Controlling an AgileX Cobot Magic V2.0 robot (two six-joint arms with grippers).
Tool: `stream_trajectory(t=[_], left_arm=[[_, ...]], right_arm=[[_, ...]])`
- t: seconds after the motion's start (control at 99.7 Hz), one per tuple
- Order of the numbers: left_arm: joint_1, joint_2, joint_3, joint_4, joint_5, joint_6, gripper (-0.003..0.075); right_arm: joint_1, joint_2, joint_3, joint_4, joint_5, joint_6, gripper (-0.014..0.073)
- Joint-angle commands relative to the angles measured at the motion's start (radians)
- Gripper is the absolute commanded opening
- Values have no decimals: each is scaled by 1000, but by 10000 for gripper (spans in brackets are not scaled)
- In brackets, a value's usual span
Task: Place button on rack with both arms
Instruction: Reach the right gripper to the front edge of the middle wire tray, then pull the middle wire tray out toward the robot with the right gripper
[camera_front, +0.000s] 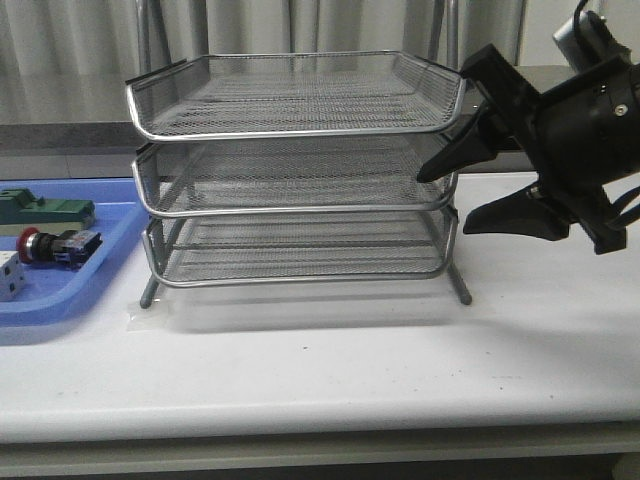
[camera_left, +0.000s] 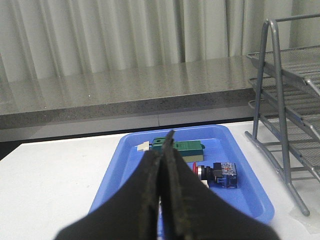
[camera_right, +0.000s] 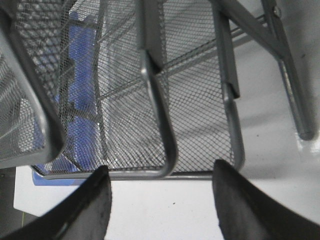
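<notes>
One button (camera_front: 55, 245) lies in blue tray (camera_front: 60, 300), beside rack (camera_front: 300, 170).

Rack (camera_front: 300, 170) stands mid-bench (camera_front: 330, 370), three trays stacked one above another, legs on bench surface. Flat tray (camera_front: 60, 300) lies on bench left of rack, just beside it. In flat tray: button (camera_front: 55, 244) on its side, block (camera_front: 45, 210) behind it, cube (camera_front: 8, 275) before it at left edge. Right gripper (camera_front: 450, 195) at rack's right end, level with middle tray, above bench. Left gripper (camera_left: 162, 150) held high, short of flat tray's near side, button well beyond and below fingers (camera_left: 150, 190).
</notes>
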Motion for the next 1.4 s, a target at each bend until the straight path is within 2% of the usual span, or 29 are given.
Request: stream_trajectory(t=[0.0,0.351,0.411,0.492,0.682,0.742,0.752,1.033,1.394], left_arm=[[-6,-31,34,-7,-87,-11,-20],[-6,-31,34,-7,-87,-11,-20],[-6,-31,34,-7,-87,-11,-20],[-6,-31,34,-7,-87,-11,-20],[-6,-31,34,-7,-87,-11,-20],[-6,-31,34,-7,-87,-11,-20],[-6,-31,34,-7,-87,-11,-20],[-6,-31,34,-7,-87,-11,-20],[-6,-31,34,-7,-87,-11,-20]], right_arm=[[0,-1,-52,83,89,-32,451],[0,113,-162,83,144,-32,451],[0,121,-169,83,149,-30,428],[0,122,-169,83,149,-27,348],[2,122,-169,82,149,-27,54],[6,122,-167,82,149,-27,-8],[18,122,-162,62,152,-27,-50],[47,99,-44,58,152,-42,-50],[58,-123,226,58,143,-111,-50]])
